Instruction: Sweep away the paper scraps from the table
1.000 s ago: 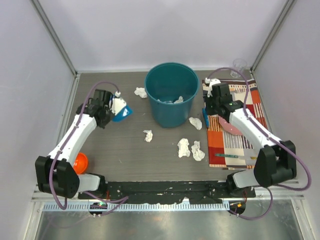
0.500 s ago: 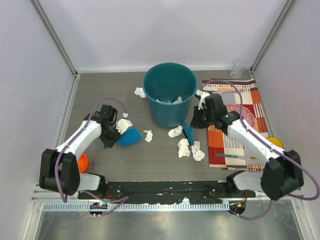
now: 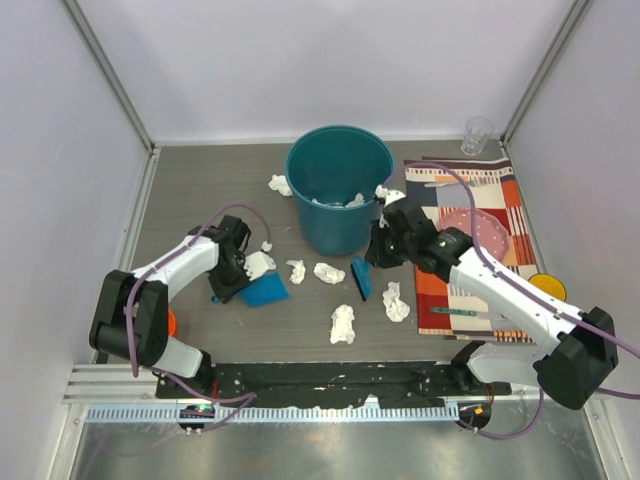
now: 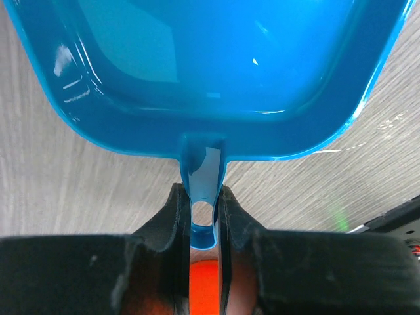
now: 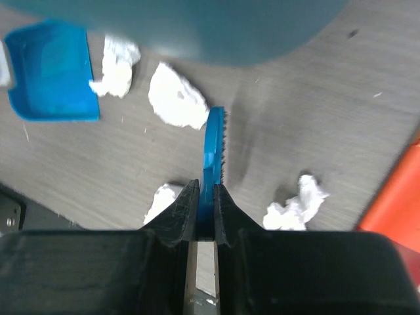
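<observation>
Though small, crumpled white paper scraps (image 3: pixel 342 324) across the table (image 3: pixel 200 190)

Bin (image 3: pixel 336 236) blocks centre; table (image 3: pixel 196 180) free far left.

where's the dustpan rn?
Top view, left of centre: blue dustpan on the table, its handle pinched in the left tool, paper scraps just right of it.

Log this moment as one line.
left gripper: shut on blue dustpan handle | right gripper: shut on blue brush, head beside a scrap | paper scraps: several loose on table, some in teal bin
</observation>
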You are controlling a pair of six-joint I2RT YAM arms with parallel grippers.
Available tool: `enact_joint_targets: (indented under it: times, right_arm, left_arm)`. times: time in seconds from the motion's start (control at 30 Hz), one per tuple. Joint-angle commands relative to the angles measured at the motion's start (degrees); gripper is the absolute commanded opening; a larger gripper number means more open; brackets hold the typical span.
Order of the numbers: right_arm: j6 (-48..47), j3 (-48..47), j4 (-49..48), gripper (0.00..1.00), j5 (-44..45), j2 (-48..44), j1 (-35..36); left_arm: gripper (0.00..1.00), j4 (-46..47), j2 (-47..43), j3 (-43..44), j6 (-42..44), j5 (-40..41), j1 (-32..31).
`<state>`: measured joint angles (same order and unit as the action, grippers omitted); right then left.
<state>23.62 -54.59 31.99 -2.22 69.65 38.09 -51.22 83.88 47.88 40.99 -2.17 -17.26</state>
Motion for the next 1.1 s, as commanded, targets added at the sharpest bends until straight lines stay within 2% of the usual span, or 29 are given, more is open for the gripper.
enact_joint_targets:
  times: [0.0,0.07,0.13,0.3,0.53,0.57,0.7,0.9,1.07]
  right_arm:
    - [1.3,-8.7,6.4,0.01,12.0,-3.1,0.0]
    - [1.7,-7.5,4.9,0.01,11.8,-5.3,0.6]
    - [2.2,-2.8,-0.6,0.01,11.8,-9.1,1.7]
    - [0.5,7.1,-12.7,0.01,19.2,-11.8,7.3]
    - [-8.5,5.7,-15.3,0.01,26.5,-1.9,13.6]
    - [-12.2,4.8,-15.9,0.01,27.4,-0.6,14.6]
    - [-15.0,-0.9,-13.5,0.01,29.2,7.8,16.8]
    - [-8.8,-6.3,-16.5,0.01,22.3,14.6,19.2]
    - [1.1,-6.8,-27.5,0.01,18.8,16.3,21.5]
  left_arm:
    - [0.0,0.6,1.3,3.6,6.0,0.9,-0.4]
    - [0.0,1.3,2.3,5.3,7.6,0.9,-0.7]
    - [0.0,1.3,4.5,6.6,8.0,1.2,-1.0]
    - [0.0,2.2,6.8,8.3,9.8,1.6,-2.4]
    - [0.0,3.8,6.7,7.8,10.5,1.6,-6.1]
    - [0.0,3.8,6.7,7.8,10.5,1.2,-6.2]
    - [0.0,3.9,7.3,8.5,10.0,0.0,-7.1]
    - [0.0,4.5,7.8,8.2,8.3,-1.3,-7.8]
    - [0.0,5.3,10.1,8.4,5.8,-0.6,-7.9]
